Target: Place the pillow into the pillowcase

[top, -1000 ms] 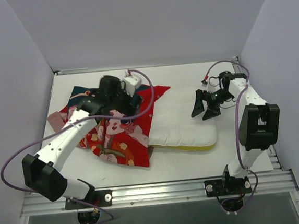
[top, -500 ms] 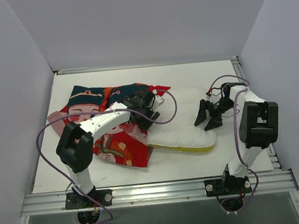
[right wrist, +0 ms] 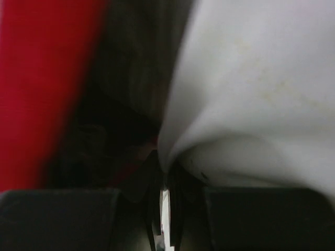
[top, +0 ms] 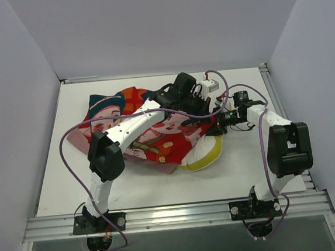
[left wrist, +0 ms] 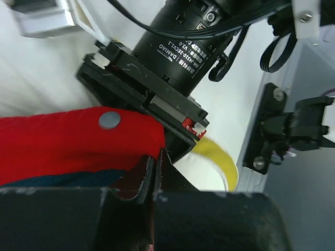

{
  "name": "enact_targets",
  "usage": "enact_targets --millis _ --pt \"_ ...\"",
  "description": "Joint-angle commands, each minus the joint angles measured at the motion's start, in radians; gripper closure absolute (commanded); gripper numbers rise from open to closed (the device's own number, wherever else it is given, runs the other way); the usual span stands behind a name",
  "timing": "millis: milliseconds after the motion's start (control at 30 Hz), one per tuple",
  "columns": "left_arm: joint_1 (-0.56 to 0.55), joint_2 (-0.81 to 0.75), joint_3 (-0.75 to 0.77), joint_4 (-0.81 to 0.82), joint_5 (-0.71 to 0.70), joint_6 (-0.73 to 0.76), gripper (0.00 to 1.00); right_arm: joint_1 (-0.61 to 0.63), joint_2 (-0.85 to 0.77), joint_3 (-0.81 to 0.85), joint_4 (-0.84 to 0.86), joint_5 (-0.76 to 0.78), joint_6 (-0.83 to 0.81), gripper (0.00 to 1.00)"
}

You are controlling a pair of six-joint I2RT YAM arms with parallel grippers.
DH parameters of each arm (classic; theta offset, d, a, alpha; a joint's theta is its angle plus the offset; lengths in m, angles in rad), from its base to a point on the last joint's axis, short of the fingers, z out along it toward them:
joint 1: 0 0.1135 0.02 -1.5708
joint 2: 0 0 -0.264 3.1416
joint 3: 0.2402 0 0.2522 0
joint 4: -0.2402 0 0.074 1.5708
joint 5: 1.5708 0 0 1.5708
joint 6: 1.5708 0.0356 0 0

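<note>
Both arms at work: my left tool (left wrist: pixel 155 175) is pressed shut on a fold of the one red printed fabric pillowcase (top: pixel 174 139), just beside its grey snap button (left wrist: pixel 109 120). My right tool (right wrist: pixel 165 209) pinches the white cloth of the one cream-white, yellow-banded pillow (top: pixel 205 153). The pillowcase lies rumpled across the middle of the worktop (top: pixel 247 165), with the pillow's curled corner poking out at its right.
</note>
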Motion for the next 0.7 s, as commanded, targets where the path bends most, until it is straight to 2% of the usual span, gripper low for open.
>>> enact_targets --millis 0,100,133,167,200,233,300,333,367,400,433,467,500,533,567,633,667 --pt "-0.015 -0.029 0.026 0.204 0.228 -0.114 1.00 0.017 -0.112 -0.037 0.337 -0.175 0.307 1.00" --pt "0.053 -0.113 -0.178 0.232 0.180 -0.100 0.95 -0.031 -0.105 -0.065 0.313 -0.155 0.249 1.00" --pt "0.072 -0.165 -0.247 0.244 0.162 -0.091 0.91 -0.034 -0.099 -0.074 0.302 -0.146 0.233 1.00" --pt "0.104 -0.188 -0.340 0.255 0.136 -0.071 0.76 -0.033 -0.088 -0.076 0.288 -0.131 0.215 1.00" --pt "0.115 -0.210 -0.379 0.247 0.123 -0.012 0.73 -0.033 -0.079 -0.054 0.250 -0.109 0.113 1.00" --pt "0.121 -0.251 -0.407 0.229 0.114 0.027 0.73 -0.033 -0.071 -0.039 0.135 -0.088 0.051 1.00" --pt "0.127 -0.296 -0.474 0.142 0.076 0.107 0.64 -0.033 -0.043 -0.010 0.025 -0.034 -0.117 1.00" --pt "0.126 -0.332 -0.488 0.099 0.064 0.206 0.60 -0.027 -0.031 0.015 -0.083 -0.016 -0.176 1.00" --pt "0.127 -0.348 -0.503 -0.002 0.059 0.251 0.53 -0.023 -0.011 0.027 -0.139 -0.003 -0.228 0.95" --pt "0.129 -0.362 -0.511 -0.056 0.053 0.335 0.42 -0.020 -0.002 0.035 -0.193 0.026 -0.277 0.86" --pt "0.133 -0.391 -0.508 -0.105 0.056 0.375 0.37 -0.016 0.006 0.050 -0.297 0.050 -0.379 0.63" --pt "0.138 -0.412 -0.503 -0.157 0.054 0.401 0.34 -0.019 0.012 0.053 -0.339 0.067 -0.414 0.53" --pt "0.164 -0.437 -0.503 -0.147 0.034 0.401 0.22 -0.029 0.009 0.052 -0.366 0.092 -0.440 0.45" --pt "0.178 -0.474 -0.500 -0.120 0.021 0.389 0.18 -0.033 0.000 0.046 -0.385 0.097 -0.446 0.35" --pt "0.189 -0.480 -0.493 -0.051 -0.007 0.377 0.14 -0.095 -0.019 0.042 -0.384 0.101 -0.439 0.31" --pt "0.190 -0.436 -0.419 -0.004 -0.103 0.368 0.13 -0.135 -0.020 0.068 -0.381 0.123 -0.426 0.22" --pt "0.186 -0.401 -0.377 0.017 -0.143 0.368 0.13 -0.164 -0.007 0.117 -0.376 0.141 -0.411 0.21"
